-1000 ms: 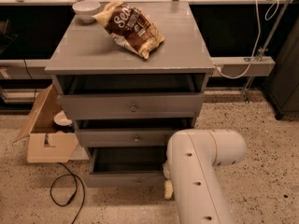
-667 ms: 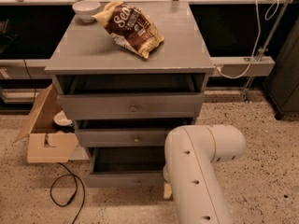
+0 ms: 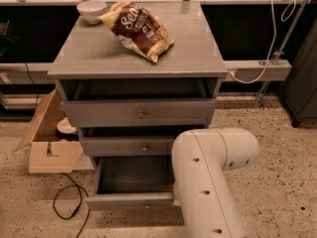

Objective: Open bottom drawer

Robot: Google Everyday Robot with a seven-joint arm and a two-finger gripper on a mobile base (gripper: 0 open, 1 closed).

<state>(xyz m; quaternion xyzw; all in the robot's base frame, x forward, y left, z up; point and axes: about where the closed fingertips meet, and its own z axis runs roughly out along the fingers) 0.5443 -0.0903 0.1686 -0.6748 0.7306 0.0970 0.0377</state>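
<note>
The grey cabinet (image 3: 99,58) has three drawers. The bottom drawer (image 3: 129,201) is pulled out towards me, and its dark inside (image 3: 133,172) shows nothing in it. Its knob is in sight. My white arm (image 3: 208,182) reaches down across the drawer's right part. My gripper (image 3: 175,199) is at the right end of the drawer's front panel, almost wholly hidden behind the arm. The top drawer (image 3: 141,114) and the middle drawer (image 3: 143,146) each stand slightly out, with their small round knobs in sight.
A brown chip bag (image 3: 138,29) and a white bowl (image 3: 92,10) lie on the cabinet top. An open cardboard box (image 3: 52,145) stands on the floor to the left, with a black cable (image 3: 67,202) looped beside it. A white cable (image 3: 252,76) hangs at the right.
The bottom drawer's front has come a little further out towards me. The arm's elbow has shifted slightly left and up.
</note>
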